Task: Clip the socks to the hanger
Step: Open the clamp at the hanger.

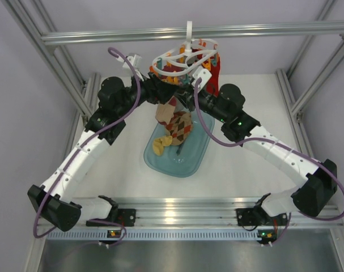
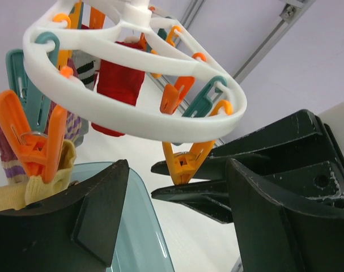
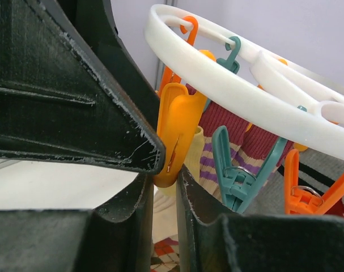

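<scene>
The white ring hanger [image 1: 186, 56] hangs from the top bar with orange and teal clips. A red sock [image 1: 213, 73] hangs from it, and a tan sock [image 1: 159, 146] and an argyle sock lie below. My right gripper [image 3: 167, 178] is shut on the lower end of an orange clip [image 3: 177, 130] under the hanger ring [image 3: 228, 85]. A yellow sock [image 3: 195, 148] and a striped sock [image 3: 257, 144] hang just behind it. My left gripper [image 2: 177, 187] is wide open and empty, straddling that clip [image 2: 186, 161] and the right gripper's fingers [image 2: 217, 198].
A translucent blue tray [image 1: 189, 161] sits on the white table under the hanger, and its rim shows in the left wrist view [image 2: 135, 221]. Aluminium frame bars [image 1: 103, 37] run across the back and down both sides. A yellow sock [image 2: 47, 184] hangs in an orange clip [image 2: 30, 144] by my left finger.
</scene>
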`<action>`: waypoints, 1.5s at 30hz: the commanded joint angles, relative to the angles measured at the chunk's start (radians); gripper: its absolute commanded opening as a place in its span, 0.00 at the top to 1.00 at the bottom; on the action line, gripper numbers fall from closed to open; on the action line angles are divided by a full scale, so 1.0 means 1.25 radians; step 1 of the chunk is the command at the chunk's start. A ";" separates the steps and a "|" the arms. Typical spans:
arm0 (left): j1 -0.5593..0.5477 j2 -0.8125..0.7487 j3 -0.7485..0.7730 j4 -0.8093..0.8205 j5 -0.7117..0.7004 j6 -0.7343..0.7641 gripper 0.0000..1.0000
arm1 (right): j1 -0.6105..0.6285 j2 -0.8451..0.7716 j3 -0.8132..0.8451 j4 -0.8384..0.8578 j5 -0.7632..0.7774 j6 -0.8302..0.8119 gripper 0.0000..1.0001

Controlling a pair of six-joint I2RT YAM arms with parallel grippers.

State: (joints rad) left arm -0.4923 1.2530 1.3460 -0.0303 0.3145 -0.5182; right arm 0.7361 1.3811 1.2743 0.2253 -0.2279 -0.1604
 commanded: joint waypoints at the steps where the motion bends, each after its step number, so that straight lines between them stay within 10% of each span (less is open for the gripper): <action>1: -0.007 0.006 0.047 0.045 -0.034 0.012 0.26 | 0.024 -0.026 0.000 0.038 0.003 -0.016 1.00; 21: -0.010 0.036 0.062 0.124 -0.098 -0.053 0.36 | 0.042 -0.019 0.003 0.048 0.003 -0.032 1.00; 29: -0.010 0.037 0.053 0.115 -0.096 -0.075 0.84 | 0.042 -0.019 -0.003 0.046 0.026 -0.043 1.00; 36: -0.010 0.038 0.052 0.097 -0.090 -0.070 1.00 | 0.033 -0.038 -0.035 0.000 0.031 -0.056 0.48; 45: -0.010 0.051 0.051 0.104 -0.072 -0.070 1.00 | 0.006 -0.090 -0.198 -0.052 -0.089 -0.083 0.51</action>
State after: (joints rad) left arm -0.5060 1.2987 1.3964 0.0544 0.2241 -0.6003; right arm 0.7506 1.3018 1.0706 0.1928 -0.2550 -0.2321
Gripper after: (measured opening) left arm 0.201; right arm 0.501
